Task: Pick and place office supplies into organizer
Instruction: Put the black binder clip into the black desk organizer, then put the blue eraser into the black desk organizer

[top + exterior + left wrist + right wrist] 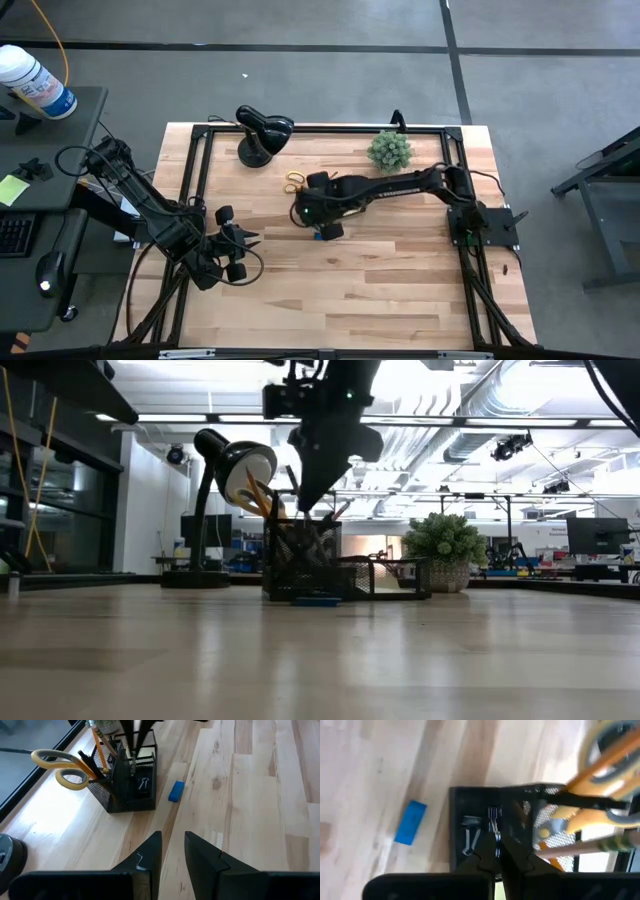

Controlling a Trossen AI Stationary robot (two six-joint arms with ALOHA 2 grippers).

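The black mesh organizer (pixel 131 800) stands on the table near the middle. Its taller cup section holds the yellow-handled scissors (pixel 62 766) and orange pencils (pixel 100 747), which lean out over the rim. Small clips (pixel 469 837) lie in a lower compartment. A tiny blue block (pixel 175 791) lies flat on the wood beside the organizer. My right gripper (pixel 498 856) hangs shut just above the low compartments, pointing steeply down, with a small clip between its fingers. My left gripper (pixel 173 851) hovers open near the table's near left, facing the organizer from a distance.
A black desk lamp (pixel 262 133) stands at the far edge left of centre, and a small green potted plant (pixel 390 150) stands at the far edge right of it. Bare wood (pixel 400 290) stretches across the near half of the table.
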